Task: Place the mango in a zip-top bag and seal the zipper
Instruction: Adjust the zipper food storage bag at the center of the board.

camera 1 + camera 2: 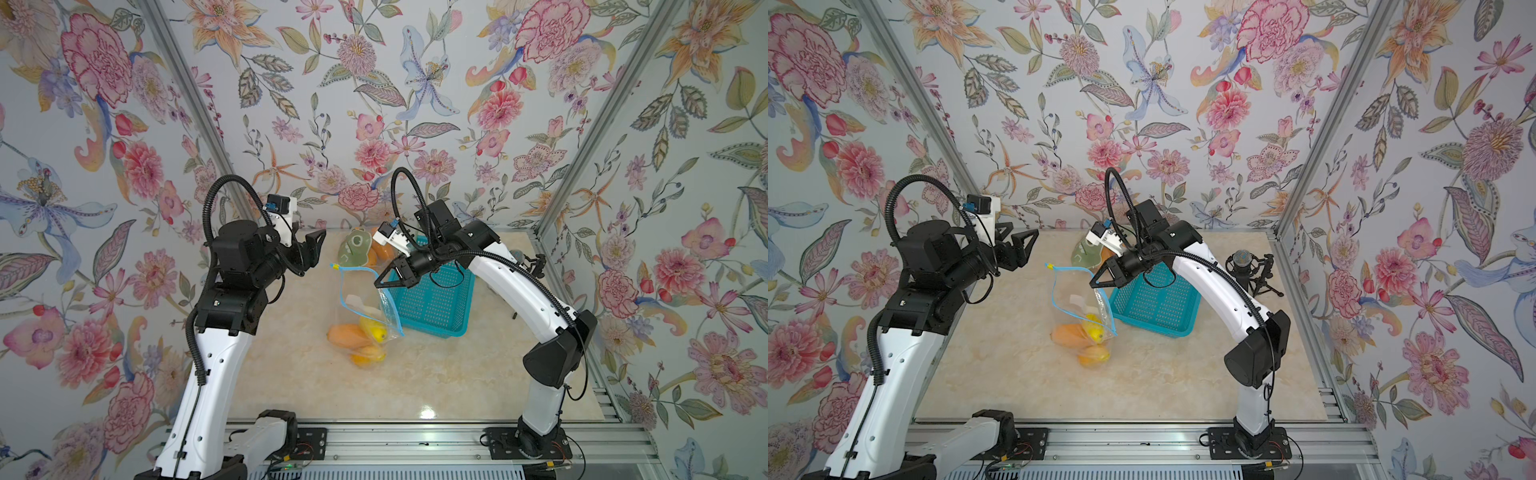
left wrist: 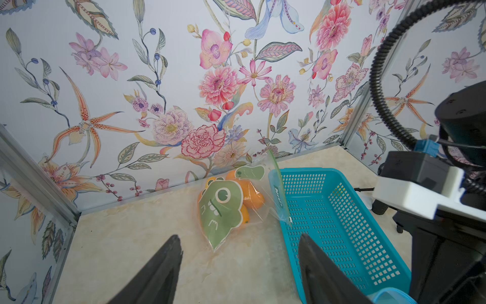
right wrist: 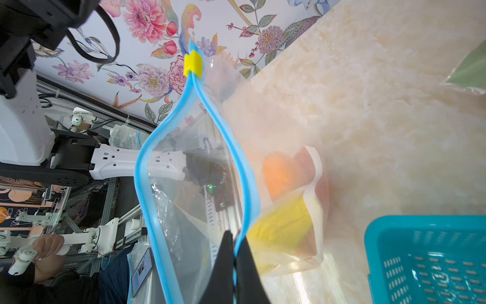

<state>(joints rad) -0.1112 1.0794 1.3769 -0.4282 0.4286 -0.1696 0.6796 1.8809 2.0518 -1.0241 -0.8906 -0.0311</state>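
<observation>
A clear zip-top bag (image 1: 360, 301) (image 1: 1077, 297) with a blue zipper rim hangs over the middle of the table, its lower end resting on the top. Inside lie an orange mango (image 1: 348, 336) (image 1: 1070, 335) (image 3: 280, 171) and a yellow mango (image 1: 376, 330) (image 3: 284, 223). My right gripper (image 1: 377, 284) (image 1: 1093, 284) (image 3: 234, 234) is shut on one blue zipper strip. The mouth gapes open, with the yellow slider (image 3: 192, 64) (image 1: 332, 265) at its far end. My left gripper (image 1: 306, 235) (image 1: 1015, 237) (image 2: 239, 237) hangs open and holds nothing, left of the bag.
A teal perforated basket (image 1: 432, 299) (image 1: 1154, 303) (image 2: 328, 210) (image 3: 426, 258) stands just right of the bag. Another bag with a green dinosaur print (image 1: 353, 249) (image 2: 221, 210) holding orange fruit lies at the back. A microphone on a stand (image 1: 1241, 262) is at the right edge.
</observation>
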